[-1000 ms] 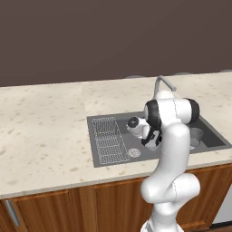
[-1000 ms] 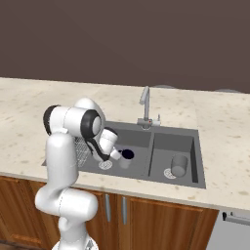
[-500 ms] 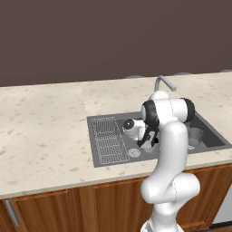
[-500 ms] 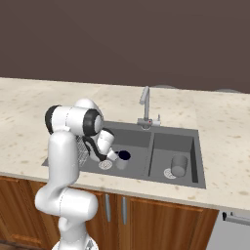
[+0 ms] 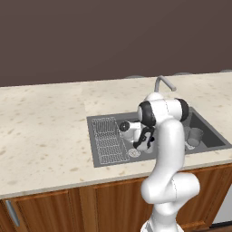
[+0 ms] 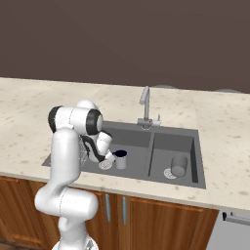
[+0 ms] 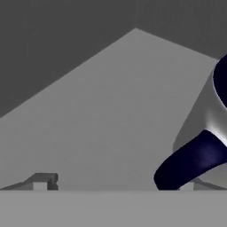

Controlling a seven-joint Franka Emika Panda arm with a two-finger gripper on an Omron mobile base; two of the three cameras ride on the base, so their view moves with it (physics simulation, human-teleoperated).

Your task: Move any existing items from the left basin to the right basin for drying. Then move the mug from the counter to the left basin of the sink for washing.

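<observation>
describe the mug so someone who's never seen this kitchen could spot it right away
Find the dark grey two-basin sink set in the beige counter, then the wider left basin with the wire rack. The mug stands upright on that basin's floor near the round drain. Unlike the plain grey cup in the right basin, it has a handle and a navy inside.

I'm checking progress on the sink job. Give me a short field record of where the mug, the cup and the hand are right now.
mug: upright in the left basin, near its drain
cup: in the right basin, upright, by the drain
hand: low in the left basin beside the mug, open, holding nothing
wire rack: in the left basin
faucet: behind the sink
</observation>
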